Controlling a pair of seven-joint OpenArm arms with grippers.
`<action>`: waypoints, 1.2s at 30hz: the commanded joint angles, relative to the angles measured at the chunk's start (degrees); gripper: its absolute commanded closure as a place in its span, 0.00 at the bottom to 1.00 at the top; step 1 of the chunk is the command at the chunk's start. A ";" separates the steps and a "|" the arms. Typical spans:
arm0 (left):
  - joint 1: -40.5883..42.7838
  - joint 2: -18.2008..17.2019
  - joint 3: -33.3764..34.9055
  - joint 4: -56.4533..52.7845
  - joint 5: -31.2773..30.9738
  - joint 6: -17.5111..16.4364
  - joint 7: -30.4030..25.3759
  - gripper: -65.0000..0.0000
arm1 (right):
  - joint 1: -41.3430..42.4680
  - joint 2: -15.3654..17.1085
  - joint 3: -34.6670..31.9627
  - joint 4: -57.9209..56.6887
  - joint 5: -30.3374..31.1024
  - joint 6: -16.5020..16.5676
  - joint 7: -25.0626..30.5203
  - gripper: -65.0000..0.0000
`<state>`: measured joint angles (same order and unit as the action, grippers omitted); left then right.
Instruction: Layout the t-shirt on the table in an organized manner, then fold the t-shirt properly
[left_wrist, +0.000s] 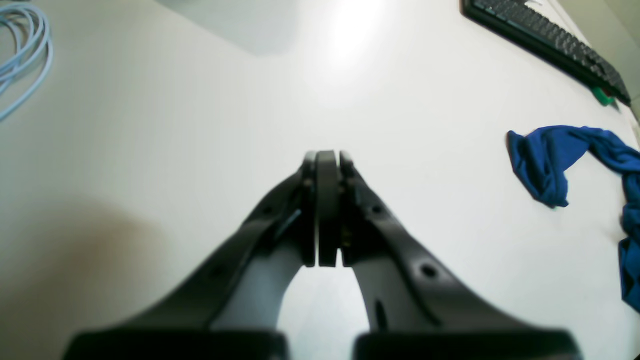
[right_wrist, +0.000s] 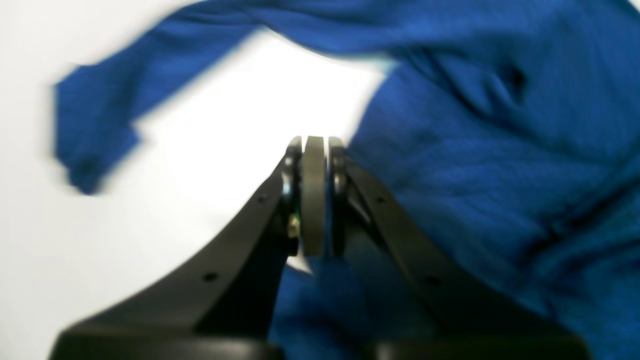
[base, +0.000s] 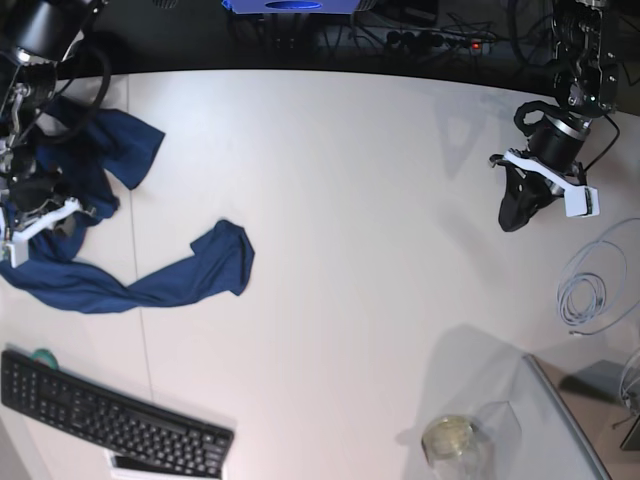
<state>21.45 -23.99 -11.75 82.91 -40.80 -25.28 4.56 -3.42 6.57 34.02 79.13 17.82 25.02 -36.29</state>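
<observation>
**Q:** where's the t-shirt (base: 110, 270) relative to the keyboard (base: 110, 420)?

**Me:** Bunched just beyond it on the table (base: 350, 250), one long strip trailing toward the table's middle. My right gripper (right_wrist: 314, 145) is over it, jaws together, apparently pinching cloth. My left gripper (left_wrist: 327, 160) is well apart, closed, empty.

No legible text, label, brand, number or sign anywhere. Keyboard (base: 110, 418) keycaps too small and blurred to read in both the base and left wrist views. Nothing printed on the t-shirt (base: 190, 275).
</observation>
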 joint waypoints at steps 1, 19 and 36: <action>0.04 -1.02 -0.52 0.82 -0.74 -0.26 -1.35 1.00 | 1.09 1.39 -0.13 -0.85 -0.02 -0.80 1.88 1.00; -0.57 -2.17 -2.01 0.03 -0.65 -0.26 -1.17 1.00 | 5.13 -5.91 -17.62 -14.47 -13.03 -1.24 7.15 1.00; 0.13 -0.14 -6.58 0.47 10.33 -0.35 -1.17 1.00 | 11.29 -14.26 -41.27 2.84 -12.86 -4.84 -1.03 0.99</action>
<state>21.76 -23.14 -18.00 82.35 -29.91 -25.43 4.97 7.11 -8.05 -7.68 81.12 5.17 20.56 -38.26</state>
